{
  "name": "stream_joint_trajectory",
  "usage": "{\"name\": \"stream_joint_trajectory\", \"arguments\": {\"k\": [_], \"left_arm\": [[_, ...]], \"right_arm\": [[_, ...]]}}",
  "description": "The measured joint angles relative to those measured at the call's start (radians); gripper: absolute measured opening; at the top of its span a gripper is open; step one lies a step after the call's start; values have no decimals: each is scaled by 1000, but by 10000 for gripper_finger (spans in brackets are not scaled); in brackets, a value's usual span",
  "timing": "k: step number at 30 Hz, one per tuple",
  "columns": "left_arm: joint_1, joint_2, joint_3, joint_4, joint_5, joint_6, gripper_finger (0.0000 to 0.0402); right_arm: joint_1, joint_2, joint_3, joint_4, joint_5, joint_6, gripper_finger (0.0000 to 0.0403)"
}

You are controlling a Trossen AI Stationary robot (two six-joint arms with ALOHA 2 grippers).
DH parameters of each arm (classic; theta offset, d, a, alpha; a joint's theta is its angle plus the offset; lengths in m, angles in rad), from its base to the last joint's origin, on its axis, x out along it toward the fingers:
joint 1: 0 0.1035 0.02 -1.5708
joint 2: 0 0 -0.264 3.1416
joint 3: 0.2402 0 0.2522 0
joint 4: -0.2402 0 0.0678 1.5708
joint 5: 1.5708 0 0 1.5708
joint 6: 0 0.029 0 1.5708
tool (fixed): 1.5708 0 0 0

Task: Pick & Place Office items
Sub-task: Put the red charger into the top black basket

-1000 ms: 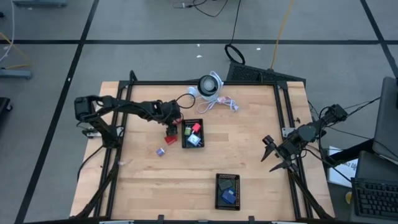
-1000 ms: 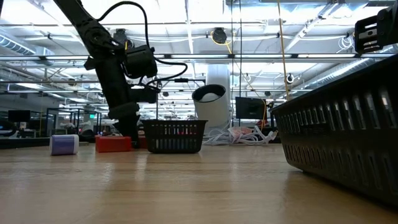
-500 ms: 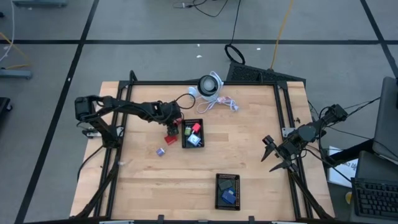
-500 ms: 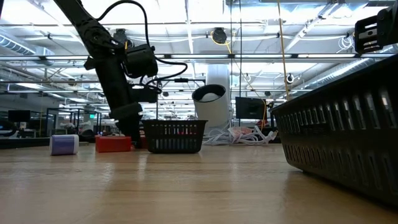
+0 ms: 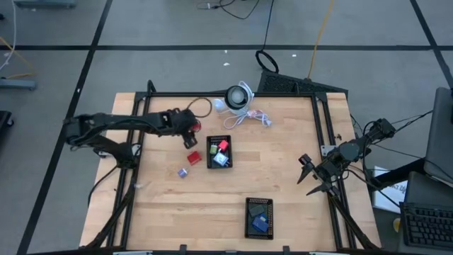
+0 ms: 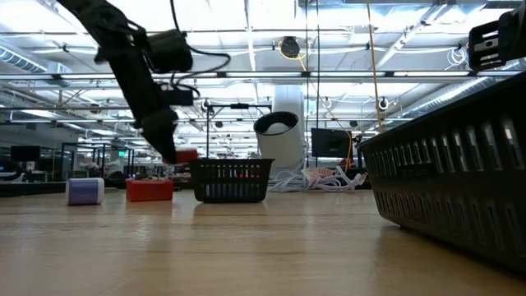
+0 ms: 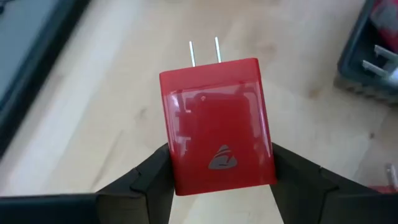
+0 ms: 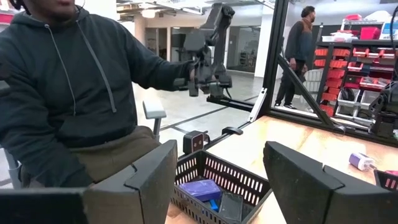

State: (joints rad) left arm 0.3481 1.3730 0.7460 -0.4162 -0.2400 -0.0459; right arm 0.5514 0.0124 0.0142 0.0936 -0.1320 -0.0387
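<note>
Your left gripper (image 7: 217, 180) had its fingers (image 7: 146, 180) clamped on a red charger block (image 7: 216, 124); only the left wrist view showed its two prongs. From above, that gripper (image 5: 192, 126) sat at 10 o'clock of the near tray (image 5: 219, 152), with another red block (image 5: 193, 157) on the table. The low view showed the charger (image 6: 186, 154) lifted off the wood. Your right gripper (image 5: 308, 177) waited open-fingered at 3 o'clock.
</note>
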Motion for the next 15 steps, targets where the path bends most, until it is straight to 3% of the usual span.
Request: {"name": "stream_joint_trajectory", "arguments": {"k": [8,15], "left_arm": [[-71,-167,2,33,86,-100,215],[-230,-180,2,182,108,-93,215]], "right_arm": [[0,0,0,0,0,0,232],[0,0,0,0,0,0,228]]}}
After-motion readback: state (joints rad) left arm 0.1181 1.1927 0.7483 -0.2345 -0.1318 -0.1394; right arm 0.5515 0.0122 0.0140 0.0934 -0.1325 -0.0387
